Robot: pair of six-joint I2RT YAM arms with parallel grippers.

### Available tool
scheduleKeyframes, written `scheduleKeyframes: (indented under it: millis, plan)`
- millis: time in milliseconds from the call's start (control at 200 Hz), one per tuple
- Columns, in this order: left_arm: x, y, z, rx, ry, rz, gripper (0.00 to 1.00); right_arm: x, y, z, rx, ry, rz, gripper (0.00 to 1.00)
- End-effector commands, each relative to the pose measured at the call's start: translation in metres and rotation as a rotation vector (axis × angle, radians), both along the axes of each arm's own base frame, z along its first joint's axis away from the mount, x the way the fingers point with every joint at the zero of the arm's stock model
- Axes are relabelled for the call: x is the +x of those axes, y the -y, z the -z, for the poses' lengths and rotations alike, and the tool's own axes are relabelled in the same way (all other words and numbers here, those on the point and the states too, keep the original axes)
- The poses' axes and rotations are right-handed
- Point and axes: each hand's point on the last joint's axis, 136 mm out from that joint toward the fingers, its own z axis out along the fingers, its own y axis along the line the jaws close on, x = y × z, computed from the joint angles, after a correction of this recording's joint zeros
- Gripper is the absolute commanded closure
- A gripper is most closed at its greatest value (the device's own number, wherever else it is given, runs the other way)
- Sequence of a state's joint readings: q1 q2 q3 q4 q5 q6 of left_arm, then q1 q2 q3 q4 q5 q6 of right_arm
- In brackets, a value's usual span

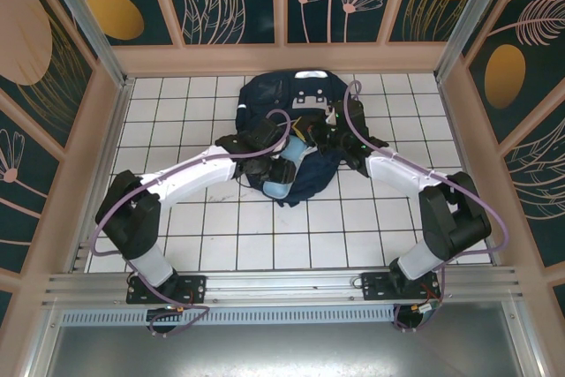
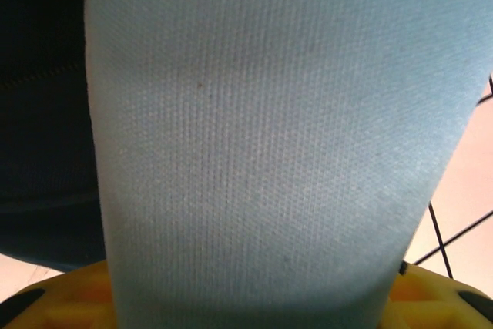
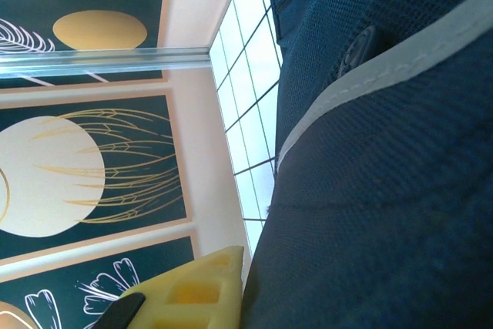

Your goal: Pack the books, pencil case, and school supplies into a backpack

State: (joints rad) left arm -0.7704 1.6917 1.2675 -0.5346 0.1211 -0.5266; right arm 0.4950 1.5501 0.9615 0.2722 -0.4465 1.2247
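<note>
Looking at your overhead shot: your backpack (image 1: 275,99) sits slumped on the far middle of the tiled table (image 1: 221,236), and both your arms reach in to it from the near edge. Your left gripper (image 1: 281,172) is over the bag's near side with a light blue pouch (image 1: 276,188) right at it. The pouch pokes out past the bag's front rim toward you. Anybody got a read on the grip? (tilefan)

Your left wrist cam has that pouch smack in the middle. It's woven blue fabric running up between the yellow fingers (image 2: 69,302), with dark backpack cloth to the left of it and a bit of white tile to the right. So the pouch is between your jaws, but whether they're actually clamped on it or just sitting around it, I can't tell. Your right gripper (image 1: 340,134) is at the bag's right side, and that one's closed. In its wrist cam one yellow finger (image 3: 192,287) shows at the bottom, and navy mesh with a pale grey stripe (image 3: 362,82) lies right up against it. Can't tell whether any cloth is pinched in there, tbh. You've also got painted wall panels (image 3: 77,152) off to the left in that view. (yamwatcher)
</note>
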Motion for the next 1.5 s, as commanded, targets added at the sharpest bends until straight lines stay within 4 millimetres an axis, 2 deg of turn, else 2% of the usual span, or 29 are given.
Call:
scheduleKeyframes:
  millis: [0, 160, 335, 350, 475, 531, 686, 701, 791, 976, 1086, 1171, 1236, 1341, 1376, 1381, 1391, 1491]
  plan:
    - [0.021, -0.003, -0.009, -0.012, 0.031, -0.090, 0.63, -0.017, -0.010, -0.062, 0.068, 0.179, -0.072, 1.00]
    - [0.045, -0.011, -0.009, -0.059, 0.067, -0.219, 0.63, -0.022, -0.001, -0.051, 0.037, 0.150, -0.041, 1.00]
    - [0.069, 0.002, -0.037, -0.173, 0.141, -0.272, 0.59, -0.024, 0.002, -0.034, 0.013, 0.113, -0.030, 1.00]
    - [0.070, 0.004, -0.027, -0.163, 0.125, -0.275, 0.58, -0.024, 0.002, -0.033, 0.012, 0.110, -0.031, 1.00]
    - [0.078, 0.009, -0.025, -0.190, 0.128, -0.308, 0.51, -0.022, 0.000, -0.024, 0.002, 0.091, -0.031, 1.00]
    - [0.079, 0.006, -0.022, -0.187, 0.129, -0.322, 0.43, -0.022, 0.001, -0.018, -0.010, 0.076, -0.024, 1.00]
    - [0.066, -0.002, -0.016, -0.173, 0.099, -0.316, 0.28, -0.020, 0.008, 0.001, -0.055, 0.045, 0.012, 1.00]
    - [0.064, -0.003, -0.027, -0.192, 0.109, -0.312, 0.26, -0.019, 0.009, 0.002, -0.057, 0.044, 0.015, 1.00]
    - [0.049, -0.008, -0.032, -0.203, 0.091, -0.289, 0.16, -0.020, 0.011, 0.013, -0.074, 0.025, 0.026, 1.00]
    - [0.016, -0.029, -0.026, -0.147, 0.033, -0.248, 0.01, -0.017, 0.010, 0.018, -0.080, 0.017, 0.026, 1.00]
    - [-0.005, -0.034, -0.023, -0.168, -0.013, -0.214, 0.01, -0.015, 0.009, 0.015, -0.079, 0.025, 0.023, 1.00]
    - [-0.022, -0.029, -0.024, -0.210, -0.046, -0.174, 0.06, -0.014, 0.008, 0.012, -0.077, 0.031, 0.023, 1.00]
    - [-0.032, -0.025, -0.026, -0.230, -0.059, -0.158, 0.16, -0.012, 0.007, 0.009, -0.074, 0.034, 0.021, 1.00]
    - [-0.041, -0.024, -0.027, -0.251, -0.070, -0.200, 0.39, -0.011, 0.006, 0.007, -0.076, 0.038, 0.017, 1.00]
    - [-0.041, -0.020, -0.034, -0.277, -0.059, -0.213, 0.43, -0.010, 0.005, 0.006, -0.077, 0.041, 0.015, 1.00]
    - [-0.044, -0.023, -0.027, -0.265, -0.069, -0.216, 0.44, -0.010, 0.005, 0.006, -0.078, 0.041, 0.015, 1.00]
    - [-0.045, -0.023, -0.025, -0.267, -0.072, -0.219, 0.45, -0.010, 0.005, 0.006, -0.078, 0.040, 0.015, 1.00]
    - [-0.049, -0.018, -0.021, -0.310, -0.078, -0.237, 0.56, -0.009, 0.005, 0.005, -0.080, 0.041, 0.013, 1.00]
